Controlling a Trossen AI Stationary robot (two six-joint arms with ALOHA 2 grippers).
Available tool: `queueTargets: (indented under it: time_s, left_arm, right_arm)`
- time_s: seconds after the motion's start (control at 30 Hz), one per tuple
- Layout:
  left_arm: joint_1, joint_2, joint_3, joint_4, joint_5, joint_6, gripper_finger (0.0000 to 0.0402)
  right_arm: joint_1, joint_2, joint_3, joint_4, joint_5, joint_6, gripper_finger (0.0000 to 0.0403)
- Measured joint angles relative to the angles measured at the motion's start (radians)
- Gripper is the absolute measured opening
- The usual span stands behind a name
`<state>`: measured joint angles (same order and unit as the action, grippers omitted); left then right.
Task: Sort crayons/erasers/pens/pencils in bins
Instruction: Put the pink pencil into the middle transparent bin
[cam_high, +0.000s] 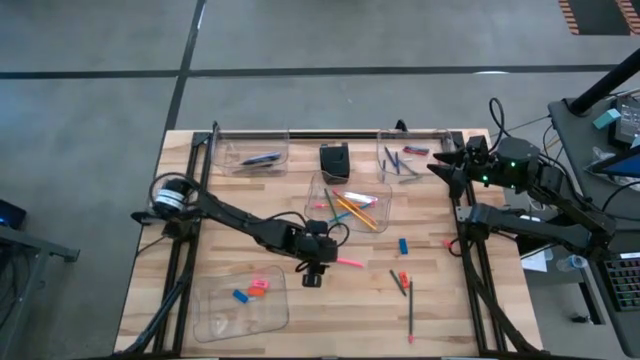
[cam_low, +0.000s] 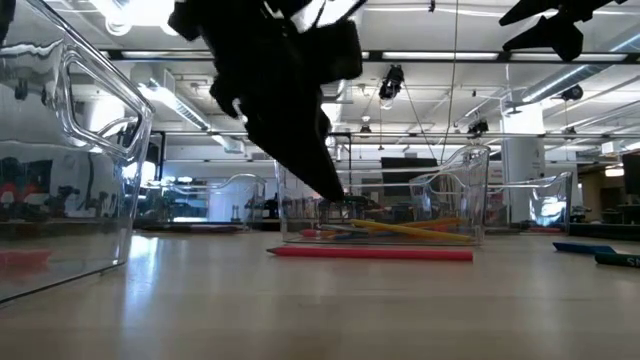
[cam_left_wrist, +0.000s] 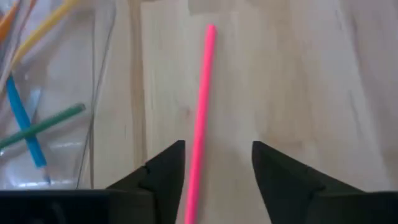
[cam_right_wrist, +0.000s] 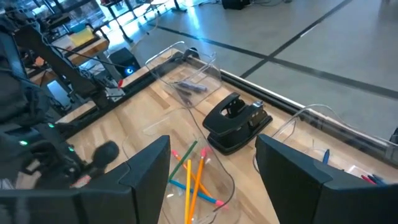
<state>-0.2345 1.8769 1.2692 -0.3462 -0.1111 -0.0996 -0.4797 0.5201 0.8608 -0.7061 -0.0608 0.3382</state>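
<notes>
Straddling pink pencil (cam_left_wrist: 200, 118): left gripper (cam_left_wrist: 217, 163)

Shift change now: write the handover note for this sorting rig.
Left hand: open, straddling the long pink pencil lying on the wooden table, not gripped.
Right hand: open, empty, raised over the table's right rear.
Done: coloured pencils in the clear centre bin; red and blue erasers in the near-left bin.
Left: the pink pencil, plus a blue eraser and several sticks near right.
</notes>
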Motion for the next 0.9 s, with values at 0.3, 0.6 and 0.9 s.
queueTargets:
  time_s: [0.3,0.6,0.9]
  left_arm:
    - [0.032,0.077,-0.036,0.051,-0.005,-0.033,0.0184]
    - [0.036,0.101,-0.017,0.073,-0.002,-0.026,0.0184]
    - [0.002,0.099,-0.012,0.054,-0.031,-0.049,0.0184]
  right_arm:
    - [0.002,0.000,-0.001,0.000,0.001,0.001,0.0224]
    - [0.002,0.000,-0.002,0.000,0.000,0.001,0.0224]
    - [0.002,0.000,-0.002,0.000,-0.001,0.002,0.0224]
